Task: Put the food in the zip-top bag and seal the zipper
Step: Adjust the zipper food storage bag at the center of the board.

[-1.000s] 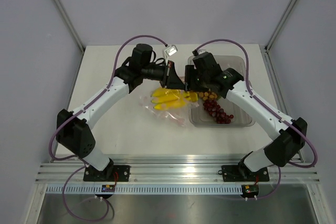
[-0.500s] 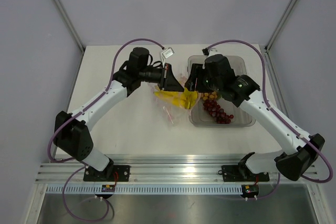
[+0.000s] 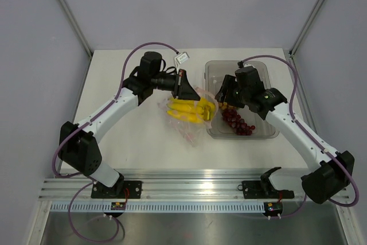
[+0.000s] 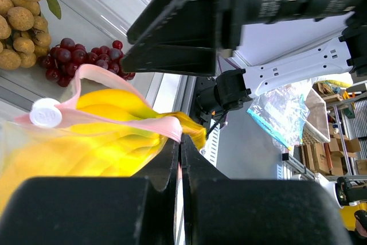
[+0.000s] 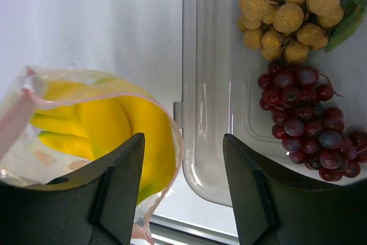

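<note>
Between my two arms, on the white table (image 3: pixel 132 147), the clear dotted bag (image 3: pixel 186 127) sits with its mouth turned toward the tray (image 3: pixel 265 135). My left gripper (image 4: pixel 180 144) is pressed together on the pink zipper strip (image 4: pixel 126 127), pinching the bag by its rim. The bananas (image 3: pixel 186 109) are inside the bag, their yellow showing through the plastic. My right gripper (image 5: pixel 182 159) is spread wide with nothing between its fingers, hovering over the tray's edge just beside the bag's mouth. The dark red grapes (image 3: pixel 238 123) and the small tan round fruits (image 5: pixel 287 18) lie in the tray, touching each other, outside the bag.
</note>
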Robot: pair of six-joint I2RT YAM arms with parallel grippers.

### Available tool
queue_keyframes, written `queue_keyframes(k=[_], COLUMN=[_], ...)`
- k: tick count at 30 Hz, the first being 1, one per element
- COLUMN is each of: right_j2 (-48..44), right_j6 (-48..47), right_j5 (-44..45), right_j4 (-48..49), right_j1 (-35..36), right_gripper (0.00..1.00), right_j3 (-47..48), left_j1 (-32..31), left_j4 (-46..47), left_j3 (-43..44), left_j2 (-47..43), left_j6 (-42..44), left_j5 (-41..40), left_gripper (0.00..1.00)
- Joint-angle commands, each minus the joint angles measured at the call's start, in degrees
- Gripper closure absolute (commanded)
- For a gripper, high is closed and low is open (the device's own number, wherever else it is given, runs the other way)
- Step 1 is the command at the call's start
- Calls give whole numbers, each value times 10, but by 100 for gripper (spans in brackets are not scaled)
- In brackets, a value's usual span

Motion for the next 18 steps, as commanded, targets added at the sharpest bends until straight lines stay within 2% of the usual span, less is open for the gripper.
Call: queue_keyframes(k=[1, 9, 13, 14, 15, 16, 18], right_j2=[9, 56, 70, 71, 73, 73, 74], right_j6=[16, 20, 22, 23, 27, 27, 26], right_j5=[-26, -78, -83, -81, -81, -81, -79], right_j4=[44, 73, 82, 86, 91, 91, 90], right_j1=[-9, -10, -10, -10, -10, -10, -11], right_gripper=[37, 38, 47, 52, 67, 67, 89], right_j3=[-10, -21, -26, -28, -37, -37, -38], left_j1=[5, 6, 8, 8, 10, 10, 13], left_j4=[20, 19, 16, 16, 15, 15, 10], left_j3=[5, 7, 10, 9, 6, 6, 6], left_j2=[-24, -25, -28, -28, -31, -31, -35], left_j6=[-3, -3, -2, -2, -1, -1, 2], left_j5=[28, 30, 31, 31, 32, 32, 29], left_gripper=[100, 100, 100, 100, 100, 100, 100])
